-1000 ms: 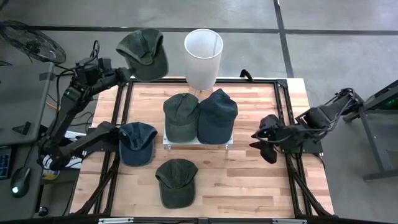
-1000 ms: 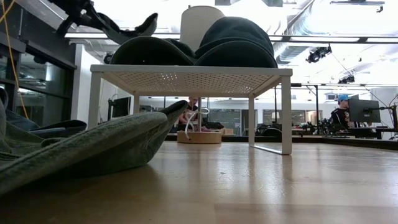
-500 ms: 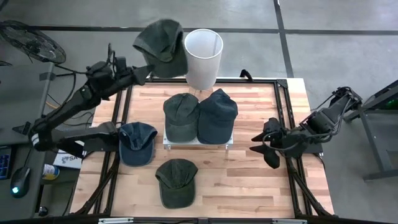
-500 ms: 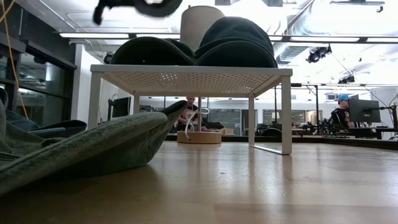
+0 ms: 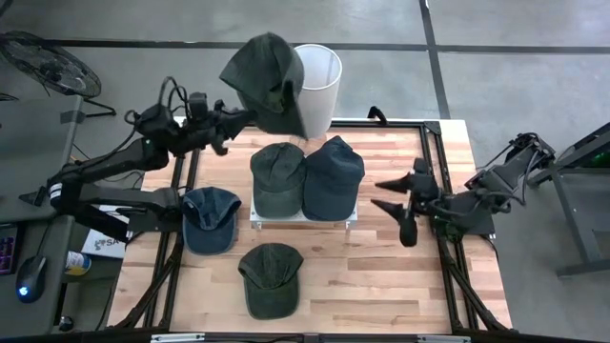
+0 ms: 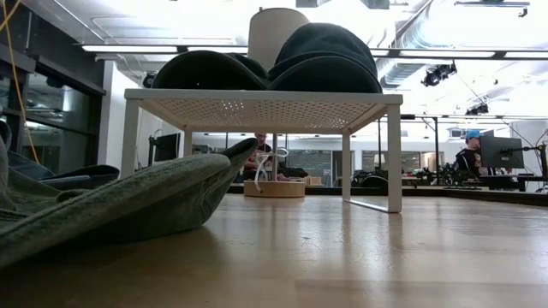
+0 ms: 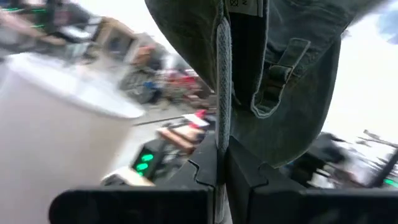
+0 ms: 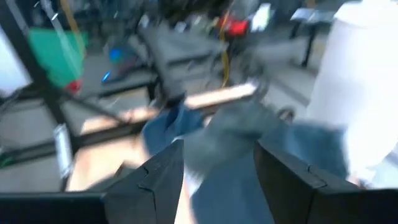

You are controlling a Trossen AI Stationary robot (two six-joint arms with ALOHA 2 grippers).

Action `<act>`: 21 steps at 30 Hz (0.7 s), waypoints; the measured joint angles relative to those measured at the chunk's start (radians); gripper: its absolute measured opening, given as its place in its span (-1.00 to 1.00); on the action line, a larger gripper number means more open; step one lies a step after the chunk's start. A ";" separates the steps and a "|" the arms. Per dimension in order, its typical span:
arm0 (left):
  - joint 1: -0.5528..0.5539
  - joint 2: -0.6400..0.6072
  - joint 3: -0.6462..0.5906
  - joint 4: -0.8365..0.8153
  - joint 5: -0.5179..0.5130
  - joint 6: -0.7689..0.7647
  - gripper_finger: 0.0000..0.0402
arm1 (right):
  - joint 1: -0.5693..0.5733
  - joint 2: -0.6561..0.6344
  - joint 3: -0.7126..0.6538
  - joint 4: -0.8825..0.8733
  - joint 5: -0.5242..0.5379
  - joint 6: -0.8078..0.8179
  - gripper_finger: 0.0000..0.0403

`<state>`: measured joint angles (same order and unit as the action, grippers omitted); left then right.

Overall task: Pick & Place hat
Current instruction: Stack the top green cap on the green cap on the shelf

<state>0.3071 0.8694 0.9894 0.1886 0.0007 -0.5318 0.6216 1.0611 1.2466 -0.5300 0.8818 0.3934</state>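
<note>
My left gripper (image 5: 240,116) is shut on a dark green hat (image 5: 267,81), held in the air at the table's far edge, just left of the white bin (image 5: 319,71). In the left wrist view the hat (image 7: 280,74) rises from the shut fingers, with the bin (image 7: 62,124) beside it. A green hat (image 5: 277,171) and a blue hat (image 5: 334,176) rest on the white rack (image 5: 303,219). Another blue hat (image 5: 210,217) and another green hat (image 5: 271,276) lie on the table. My right gripper (image 5: 398,205) hovers open over the table's right side, holding nothing. My left gripper pinches the hat's edge (image 7: 221,134) between its two shut fingers, close to the back strap (image 7: 280,68). The fingers come level from the table's left, slanting slightly up. The hat is lifted clear of the table and stands out beyond the fingers toward the bin.
The rack stands mid-table on thin legs (image 6: 394,158). The near green hat (image 6: 128,205) fills the low view's left foreground. Bare wood (image 5: 381,276) lies at the near right. Black frame rails (image 5: 434,152) run along the table's sides.
My left gripper has swung toward the table's right along the far edge, rising and tipping its fingers upward. It has carried the green hat next to the bin; the hat has left the low view's top. My right gripper has risen a little and rolled, staying open.
</note>
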 joint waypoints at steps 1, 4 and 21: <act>-0.009 -0.001 0.000 0.024 0.030 0.006 -0.97 | 0.000 0.000 0.000 0.034 0.028 -0.038 -0.08; -0.044 -0.001 0.000 0.100 0.141 0.025 -0.97 | 0.000 0.000 0.000 0.131 0.077 -0.155 -0.08; -0.215 0.227 0.000 0.481 0.559 0.001 -0.97 | -0.191 0.000 0.000 0.506 -0.348 -0.485 -0.08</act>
<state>0.0921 1.0960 0.9897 0.6692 0.5595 -0.5309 0.4303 1.0611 1.2469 -0.0244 0.5338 -0.0918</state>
